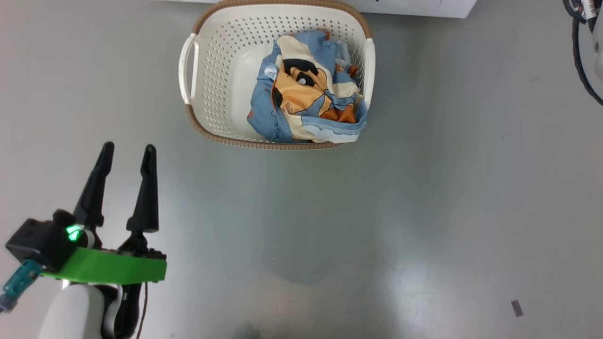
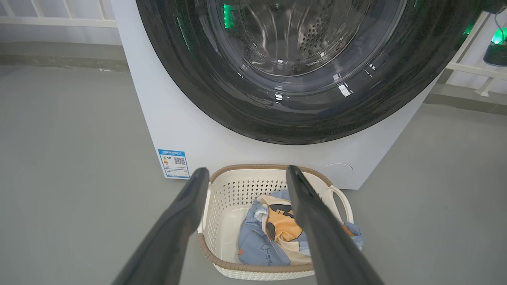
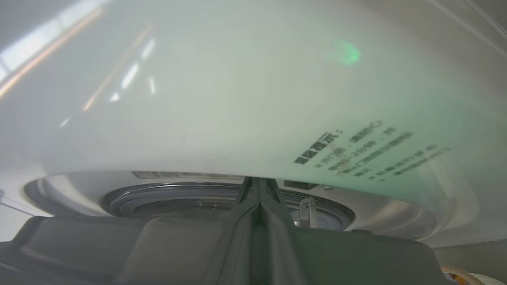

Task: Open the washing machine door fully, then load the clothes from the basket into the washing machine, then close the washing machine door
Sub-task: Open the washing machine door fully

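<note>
Door step is judged not yet done: in the left wrist view the washing machine door (image 2: 222,99) is seen lying against the white front of the washing machine (image 2: 158,118), glass and black rim facing out. The right claw (image 3: 259,186) is pressed together with nothing pinched. Its tips are set at a seam between a curved white panel above and a dark moulded part below, taken to be the door rim, and grey rings are seen through the gap beyond. Whether the door is cracked open cannot be told. The coming pull is judged to turn on that relation: the door edge lies directly ahead of the right tips, touching or just beside them, so the right arm is much the nearer. The left claw (image 1: 128,149) is spread and empty over the floor (image 1: 424,212), well apart from the door, with its fingers aimed toward the basket (image 1: 207,70). The basket is set on the floor just before the machine's base, below the door, its long axis running across the front. The clothes (image 1: 306,94) are bunched in its right half. Basket and left claw are given from above by the head view, the lower door by the left wrist view, and the seam by the right wrist view.
</note>
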You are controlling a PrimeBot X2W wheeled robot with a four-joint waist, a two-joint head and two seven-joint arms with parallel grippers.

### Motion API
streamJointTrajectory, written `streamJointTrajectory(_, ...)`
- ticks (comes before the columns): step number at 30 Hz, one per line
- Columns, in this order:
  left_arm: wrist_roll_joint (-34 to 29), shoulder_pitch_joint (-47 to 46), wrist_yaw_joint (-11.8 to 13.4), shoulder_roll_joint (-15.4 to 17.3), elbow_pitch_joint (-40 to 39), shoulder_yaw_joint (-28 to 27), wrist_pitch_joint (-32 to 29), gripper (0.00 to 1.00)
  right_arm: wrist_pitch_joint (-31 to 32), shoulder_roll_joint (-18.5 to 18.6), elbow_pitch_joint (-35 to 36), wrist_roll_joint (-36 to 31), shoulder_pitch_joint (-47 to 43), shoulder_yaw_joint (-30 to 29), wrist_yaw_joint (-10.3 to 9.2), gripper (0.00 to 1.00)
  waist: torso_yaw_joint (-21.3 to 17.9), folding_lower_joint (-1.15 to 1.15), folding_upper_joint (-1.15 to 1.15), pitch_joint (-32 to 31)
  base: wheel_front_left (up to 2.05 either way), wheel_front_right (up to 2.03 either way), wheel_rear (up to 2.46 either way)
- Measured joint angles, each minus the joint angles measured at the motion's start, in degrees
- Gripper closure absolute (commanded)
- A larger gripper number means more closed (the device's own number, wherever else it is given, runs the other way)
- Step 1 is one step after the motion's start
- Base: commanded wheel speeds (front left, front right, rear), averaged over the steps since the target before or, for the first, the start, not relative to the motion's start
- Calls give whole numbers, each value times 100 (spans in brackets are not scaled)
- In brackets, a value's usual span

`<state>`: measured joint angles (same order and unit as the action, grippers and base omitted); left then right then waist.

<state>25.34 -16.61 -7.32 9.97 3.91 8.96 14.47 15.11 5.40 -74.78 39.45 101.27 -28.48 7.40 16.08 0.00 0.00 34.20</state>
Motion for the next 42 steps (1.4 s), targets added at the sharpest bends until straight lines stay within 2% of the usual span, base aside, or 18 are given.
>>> streamJointTrajectory(14, -2, -54, 0, -16, -12, -74, 0, 0, 969, 123, 1, 337, -92, 461, -2, 100, -49, 0, 0, -185, 0, 0, 0)
streamJointTrajectory(19, -4, -52, 0, -21, -11, -83, 0, 0, 1595, 199, 58, 474, -265, 816, -2, 100, -71, 0, 0, -294, 0, 0, 0)
streamJointTrajectory(27, -55, -44, 0, -18, -14, -138, 0, 0, 2403, -15, 257, 1313, -743, 1502, -2, 100, -147, 0, 0, -427, 0, 0, 0)
streamJointTrajectory(42, -163, 143, 0, 0, -44, -236, 0, 0, 3231, -42, 1524, 2958, -2270, 2915, -2, 100, -272, 0, 0, -859, 0, 0, 0)
